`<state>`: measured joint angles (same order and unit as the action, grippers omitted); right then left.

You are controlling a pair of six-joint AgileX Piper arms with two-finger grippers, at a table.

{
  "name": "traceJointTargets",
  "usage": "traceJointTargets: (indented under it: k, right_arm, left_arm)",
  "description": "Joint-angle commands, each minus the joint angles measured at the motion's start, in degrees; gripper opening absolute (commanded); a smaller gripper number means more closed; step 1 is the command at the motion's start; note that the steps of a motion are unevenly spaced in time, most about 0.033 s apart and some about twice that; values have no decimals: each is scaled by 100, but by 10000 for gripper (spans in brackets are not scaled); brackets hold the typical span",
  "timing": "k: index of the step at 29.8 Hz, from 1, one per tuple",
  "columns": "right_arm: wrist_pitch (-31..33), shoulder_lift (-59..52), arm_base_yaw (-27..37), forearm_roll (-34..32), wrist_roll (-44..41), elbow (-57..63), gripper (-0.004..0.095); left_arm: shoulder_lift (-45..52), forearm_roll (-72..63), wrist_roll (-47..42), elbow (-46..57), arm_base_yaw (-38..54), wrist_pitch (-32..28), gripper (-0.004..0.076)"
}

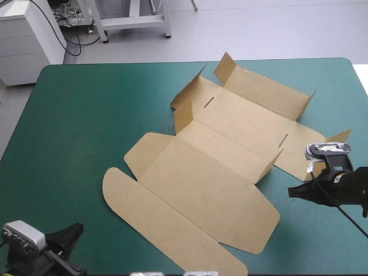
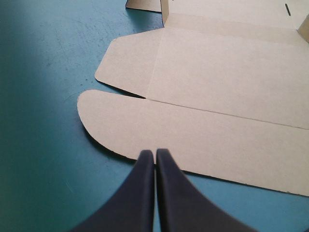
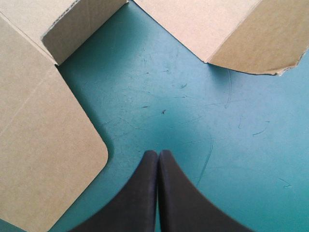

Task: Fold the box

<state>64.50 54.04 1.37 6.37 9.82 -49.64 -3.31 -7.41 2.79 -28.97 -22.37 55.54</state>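
Box [image 1: 213,172] lies nearly flat, its walls barely raised. Left gripper [image 2: 154,152] and right gripper [image 3: 158,153] have jaws together, so they should part before raising a side wall.

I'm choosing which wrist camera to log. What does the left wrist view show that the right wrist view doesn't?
Only the left wrist view: the long rounded flap, lying flat just ahead of the left hand. Only the right wrist view: a notch of bare teal-green cover in the edge of the brown box, ahead of the right hand. Both: the brown box, the teal-green cover, and a shut hand holding nothing.
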Motion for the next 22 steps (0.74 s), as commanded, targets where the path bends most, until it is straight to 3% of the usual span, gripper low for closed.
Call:
traceJointTargets:
  k: [1,16,22]
  right_arm:
    - [-213,-71,1,53,311,-156,-16]
    - [-362,-50,1,104,232,-156,-16]
    - [219,174,1,106,-18,-500,-16]
  left_arm:
    - [-100,-54,-22,-132,-25,-417,-8]
    - [-100,-64,-22,-132,-25,-417,-8]
    - [-100,-54,-22,-132,-25,-417,-8]
